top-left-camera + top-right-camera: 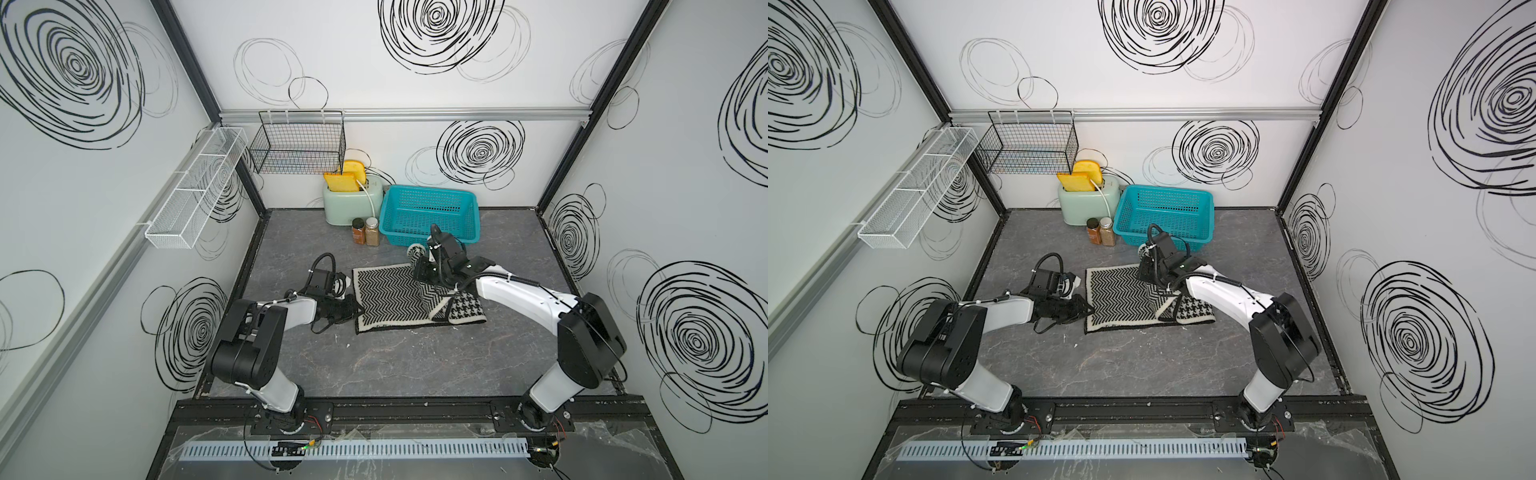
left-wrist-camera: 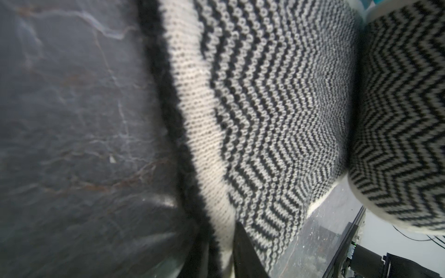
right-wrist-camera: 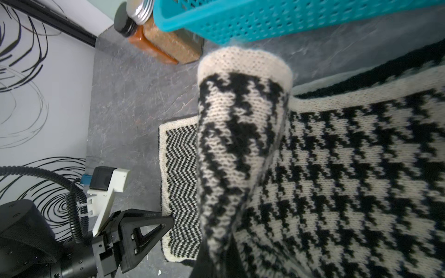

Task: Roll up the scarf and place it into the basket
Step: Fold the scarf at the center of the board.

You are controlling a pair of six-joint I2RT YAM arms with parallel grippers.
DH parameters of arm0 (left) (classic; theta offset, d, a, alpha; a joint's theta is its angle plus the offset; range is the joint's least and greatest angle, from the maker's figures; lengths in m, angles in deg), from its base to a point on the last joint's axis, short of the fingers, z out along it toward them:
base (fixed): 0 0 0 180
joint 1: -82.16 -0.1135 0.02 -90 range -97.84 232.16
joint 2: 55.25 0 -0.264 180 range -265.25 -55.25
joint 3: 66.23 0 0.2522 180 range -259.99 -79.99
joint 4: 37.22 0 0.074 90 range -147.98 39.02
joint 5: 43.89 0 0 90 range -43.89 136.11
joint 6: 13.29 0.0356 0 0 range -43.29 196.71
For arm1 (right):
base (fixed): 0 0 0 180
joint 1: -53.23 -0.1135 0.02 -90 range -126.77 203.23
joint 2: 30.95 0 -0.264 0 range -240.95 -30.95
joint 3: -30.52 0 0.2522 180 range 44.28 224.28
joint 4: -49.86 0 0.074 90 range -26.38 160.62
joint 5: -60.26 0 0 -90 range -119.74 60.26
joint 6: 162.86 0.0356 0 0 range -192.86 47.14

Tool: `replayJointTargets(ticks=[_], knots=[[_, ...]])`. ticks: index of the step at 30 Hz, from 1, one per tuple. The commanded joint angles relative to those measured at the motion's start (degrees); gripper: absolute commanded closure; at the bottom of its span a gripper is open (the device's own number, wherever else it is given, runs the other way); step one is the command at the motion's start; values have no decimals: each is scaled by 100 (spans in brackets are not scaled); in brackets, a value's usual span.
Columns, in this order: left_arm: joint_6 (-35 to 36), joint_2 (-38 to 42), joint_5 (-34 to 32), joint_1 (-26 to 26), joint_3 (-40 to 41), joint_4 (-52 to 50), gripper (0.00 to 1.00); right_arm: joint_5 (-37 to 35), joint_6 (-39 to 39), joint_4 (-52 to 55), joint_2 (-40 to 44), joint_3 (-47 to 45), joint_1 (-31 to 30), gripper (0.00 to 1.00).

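Note:
The scarf [image 1: 390,297] [image 1: 1121,297] lies on the middle of the grey table, zigzag side up on its left part. Its right end is folded over with the houndstooth side showing [image 3: 349,180]. My left gripper [image 1: 359,309] [image 1: 1090,309] [image 2: 225,250] is at the scarf's left edge, shut on the white and black edging [image 2: 192,120]. My right gripper [image 1: 422,276] [image 1: 1148,274] [image 3: 221,255] is shut on a raised fold of the scarf [image 3: 240,134] above its right half. The turquoise basket [image 1: 432,208] [image 1: 1163,208] [image 3: 265,21] stands just behind the scarf.
A mint toaster [image 1: 353,205] with yellow toast stands left of the basket, with two spice jars [image 1: 365,232] [image 3: 163,41] in front of it. A black wire basket [image 1: 297,143] and a white mesh rack [image 1: 195,191] hang on the walls at the back left.

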Motion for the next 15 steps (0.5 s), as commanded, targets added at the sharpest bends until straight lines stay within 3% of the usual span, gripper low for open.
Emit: replayJointTargets(ticks=[1,15], knots=[[-39,-320,-217,60,85,-375,78,271,422,-475,-177,366,-167,100],[-129,-407,-195,64,100,-356,79,734,999,-1223,-786,595,-290,100]])
